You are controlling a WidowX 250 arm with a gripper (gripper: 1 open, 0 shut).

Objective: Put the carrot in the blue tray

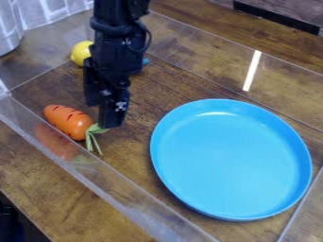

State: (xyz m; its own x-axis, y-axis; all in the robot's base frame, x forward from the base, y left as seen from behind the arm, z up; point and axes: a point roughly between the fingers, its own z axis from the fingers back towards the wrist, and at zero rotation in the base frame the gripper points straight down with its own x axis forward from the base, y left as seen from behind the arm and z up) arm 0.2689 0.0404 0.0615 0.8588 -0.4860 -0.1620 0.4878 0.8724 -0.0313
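**Arm upright, jaws spread, pointing down**

A single black arm comes down from the top edge of the view, left of centre. Its wrist stands close to vertical, so the gripper [108, 106] points straight down. The body of the arm is blocky and dark, with small pale markings on the housing just above the fingers. Two black fingers [116, 112] hang from it, one nearer the camera and one behind, with a clear gap between them: the jaws stand wide apart and nothing sits in the gap. The fingertips seem to hover low, though the dark, slightly blurred view leaves contact uncertain.
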